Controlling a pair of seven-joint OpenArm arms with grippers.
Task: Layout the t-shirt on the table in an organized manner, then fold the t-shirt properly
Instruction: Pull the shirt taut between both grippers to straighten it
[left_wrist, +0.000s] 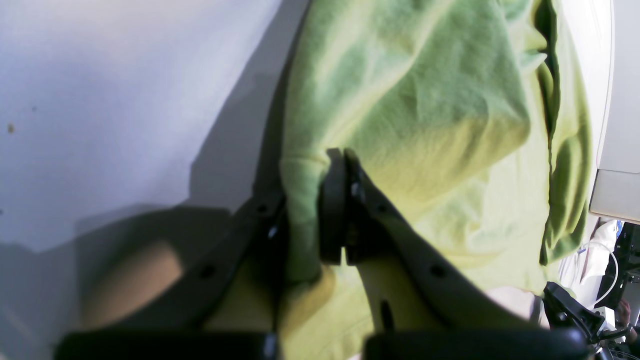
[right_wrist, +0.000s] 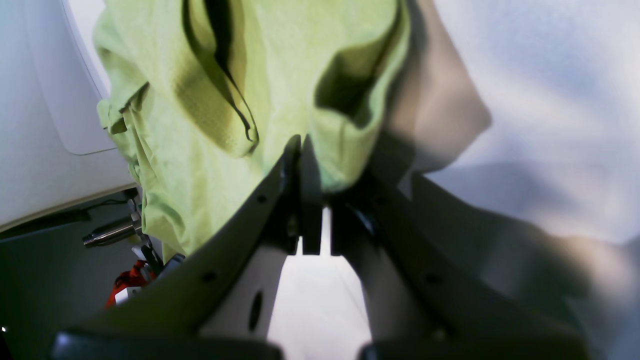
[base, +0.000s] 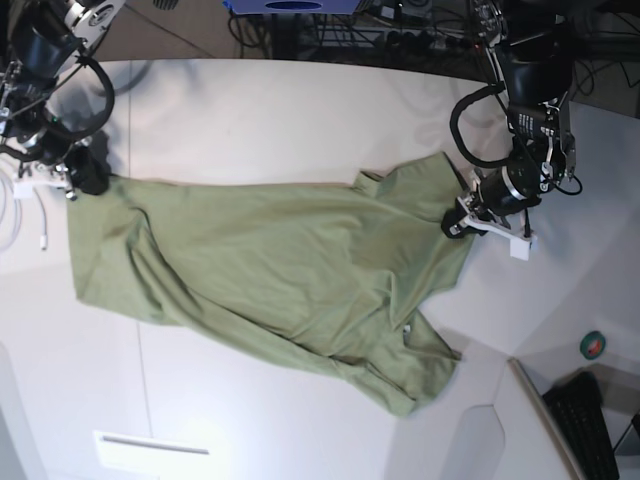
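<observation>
Because the t-shirt (base: 290, 255) is pinched at only two spots, you could lose an edge if the thin cotton creeps out of either grip. It lies across the table (base: 60, 390) between your two arms, its middle stretched into a long slanting band. Pull harder and you may stretch it or drag the bunched lower folds into tighter creases; lower it as it is and those doubled layers will probably set crooked.

You have the left pincer (left_wrist: 320, 200) closed on a narrow, rolled ridge of cloth, and the right pincer (right_wrist: 327, 195) closed on a small looped lip at the other end. Such small bites could let the fabric twist around the tips.

The shirt is soft, matte olive green, with rounded pleats and dark, open pockets between layers; its outline is ragged rather than square. Under it, the tabletop is smooth, pale and hard, crossed by a thin dark seam (base: 147, 385), so loose cloth will likely slide easily instead of staying where you lay it.
</observation>
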